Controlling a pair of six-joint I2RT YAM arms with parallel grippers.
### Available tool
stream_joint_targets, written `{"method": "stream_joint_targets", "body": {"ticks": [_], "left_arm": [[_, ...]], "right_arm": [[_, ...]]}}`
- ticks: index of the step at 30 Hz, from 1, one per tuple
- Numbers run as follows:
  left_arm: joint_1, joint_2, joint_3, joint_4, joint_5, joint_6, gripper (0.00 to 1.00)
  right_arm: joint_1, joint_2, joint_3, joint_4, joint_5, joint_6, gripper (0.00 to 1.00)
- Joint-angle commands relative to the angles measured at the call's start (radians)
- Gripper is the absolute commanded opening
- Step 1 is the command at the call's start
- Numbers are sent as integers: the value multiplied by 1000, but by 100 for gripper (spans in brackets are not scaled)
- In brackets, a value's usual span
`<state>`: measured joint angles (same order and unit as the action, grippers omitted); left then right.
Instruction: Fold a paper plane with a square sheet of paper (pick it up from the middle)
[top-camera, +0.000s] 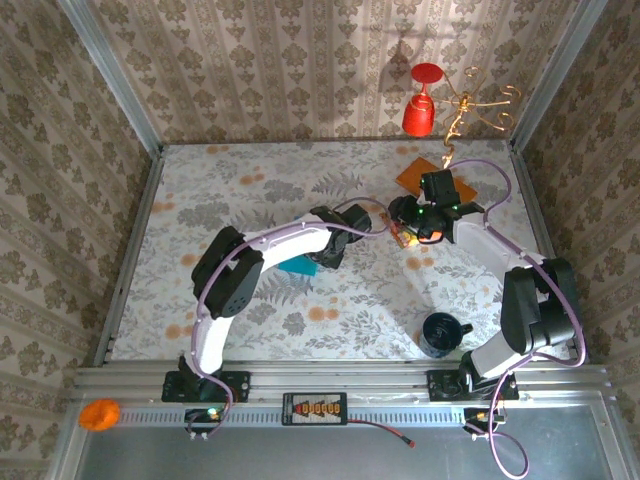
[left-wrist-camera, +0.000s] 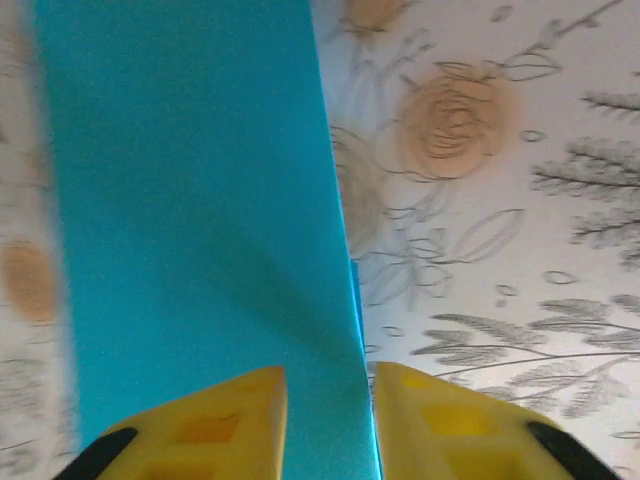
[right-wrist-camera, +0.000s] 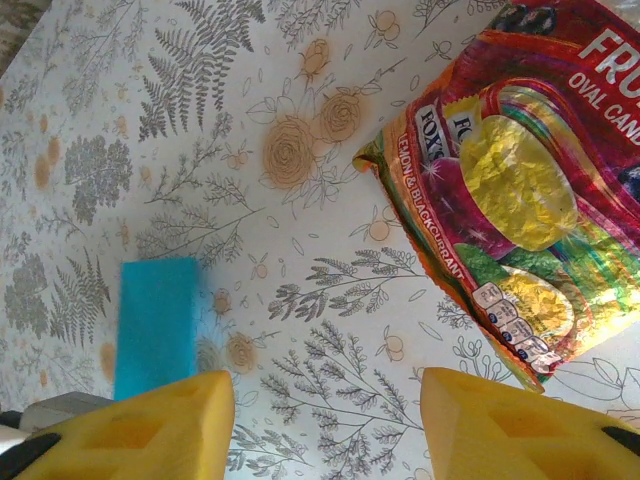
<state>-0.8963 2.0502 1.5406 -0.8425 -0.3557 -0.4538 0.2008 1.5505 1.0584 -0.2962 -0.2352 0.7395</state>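
Reaching rightward, left arm (top-camera: 290, 238) holds parted fingers (left-wrist-camera: 200, 430) over paper (left-wrist-camera: 190, 200)

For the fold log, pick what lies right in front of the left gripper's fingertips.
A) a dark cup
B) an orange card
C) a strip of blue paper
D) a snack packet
C: in the left wrist view the blue paper lies flat on the floral table and runs up from between the yellow fingertips of the left gripper.

Damask-papered walls (top-camera: 300, 70), floral tabletop (top-camera: 250, 190)
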Motion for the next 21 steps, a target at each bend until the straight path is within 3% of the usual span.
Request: {"method": "stream_joint_targets", "body": {"ticks": [1,6,12,17,21], "left_arm": [[44,-115,-72,116,201,-42,34],[161,-318,-262,311,388,-115,45],[348,-545,-492,474,506,-208,60],[509,-673,-646,534,562,-276,67],[588,-743,-734,573,591,-323,71]], "right_arm": [[-2,-15,-7,-16,4,0,52],[29,16,3,-4,-64,-26,51],[188,92,49,13,-104,-70,47],[351,213,141,10,-123,-100,33],[426,318,220,5,-136,-112,24]]}}
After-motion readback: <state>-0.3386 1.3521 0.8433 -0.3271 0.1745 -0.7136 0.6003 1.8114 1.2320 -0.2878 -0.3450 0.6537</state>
